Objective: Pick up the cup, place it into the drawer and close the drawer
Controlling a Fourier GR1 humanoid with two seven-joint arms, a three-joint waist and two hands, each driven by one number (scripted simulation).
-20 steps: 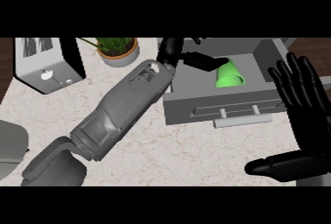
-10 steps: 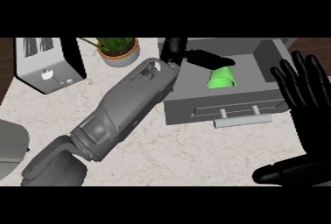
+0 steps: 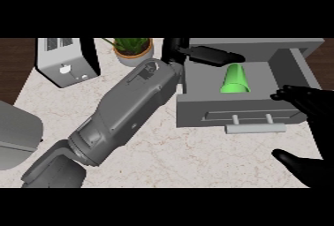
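Your left hand [image 3: 207,54] hovers over the back of the open drawer [image 3: 243,115], fingers straight and holding nothing. The green cup [image 3: 235,79] lies on its side inside that drawer, just below those fingers. Your right hand [image 3: 314,132] stands open beside the drawer's right end, above the marble table [image 3: 195,159].

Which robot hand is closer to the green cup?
Left. The left hand hovers just above the green cup lying in the drawer; the right hand sits farther off, past the drawer's right wall.
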